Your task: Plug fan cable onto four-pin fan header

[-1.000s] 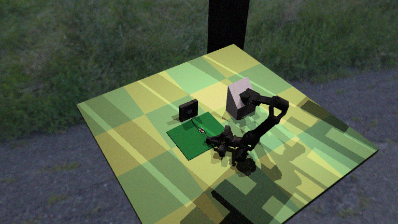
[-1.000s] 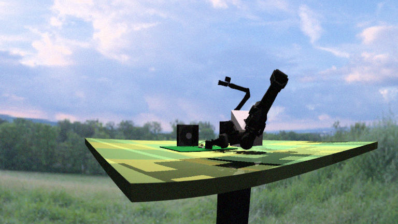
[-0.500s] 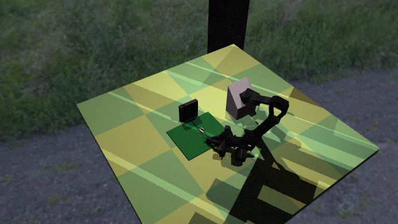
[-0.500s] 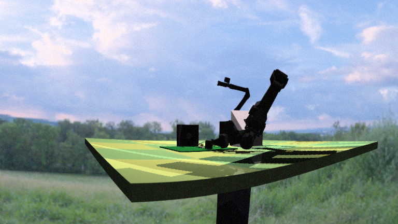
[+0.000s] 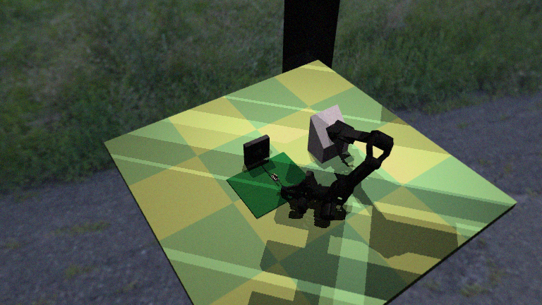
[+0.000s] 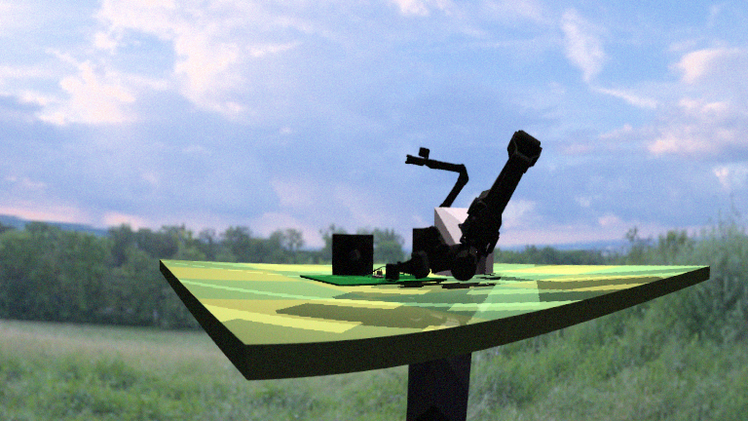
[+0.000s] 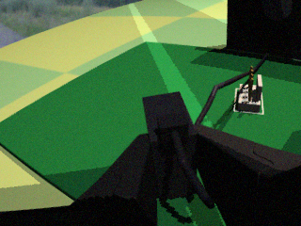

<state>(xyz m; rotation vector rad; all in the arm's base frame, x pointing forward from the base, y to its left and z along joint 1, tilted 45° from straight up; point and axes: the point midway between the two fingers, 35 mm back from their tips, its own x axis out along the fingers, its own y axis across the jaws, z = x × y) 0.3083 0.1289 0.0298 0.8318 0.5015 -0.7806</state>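
Note:
The green board (image 5: 256, 201) (image 6: 336, 280) (image 7: 89, 108) lies on the table. The small white four-pin header (image 5: 274, 177) (image 7: 249, 104) stands on it, its pins bare and nothing on them. My gripper (image 5: 284, 192) (image 6: 392, 272) (image 7: 169, 139) is shut on the dark cable plug (image 7: 162, 107), low over the board's near part. In the wrist view the plug is to the left of the header, apart from it. The thin dark cable (image 7: 213, 96) runs from the plug past the header towards the black fan (image 5: 256, 152) (image 6: 352, 254) (image 7: 268, 28). The plug's underside is hidden.
A pale wedge-shaped block (image 5: 320, 138) (image 6: 449, 223) stands behind the arm. The fan stands upright at the board's far edge. A thin bent black post with a small box (image 6: 423, 151) on it rises behind the arm. Striped shadows cross the checkered table (image 5: 171, 189) (image 6: 231, 300).

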